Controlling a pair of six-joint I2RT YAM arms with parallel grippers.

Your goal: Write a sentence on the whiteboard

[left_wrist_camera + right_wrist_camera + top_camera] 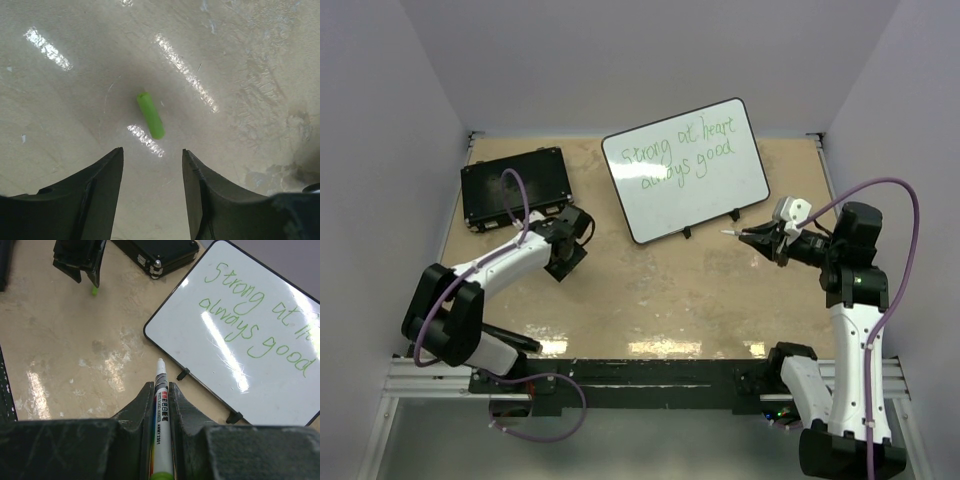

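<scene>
The whiteboard (pixel 710 200) lies tilted at the back centre, with the green sentence (pixel 677 152) "Strong at heart always good" in two lines. Both also show in the right wrist view: the whiteboard (pixel 220 355) and the sentence (pixel 250 315). My right gripper (pixel 758 238) is shut on a white marker (pixel 163 425), whose uncapped tip points left, just off the board's near edge. My left gripper (pixel 152 150) is open and empty, low over the table, with a green marker cap (pixel 150 115) lying just beyond its fingertips. The cap also shows in the right wrist view (pixel 94 290).
A flat black case (pixel 515 187) lies at the back left, close behind the left gripper. Small black clips (pixel 183 373) stick out of the board's near edge. White walls close in the table on three sides.
</scene>
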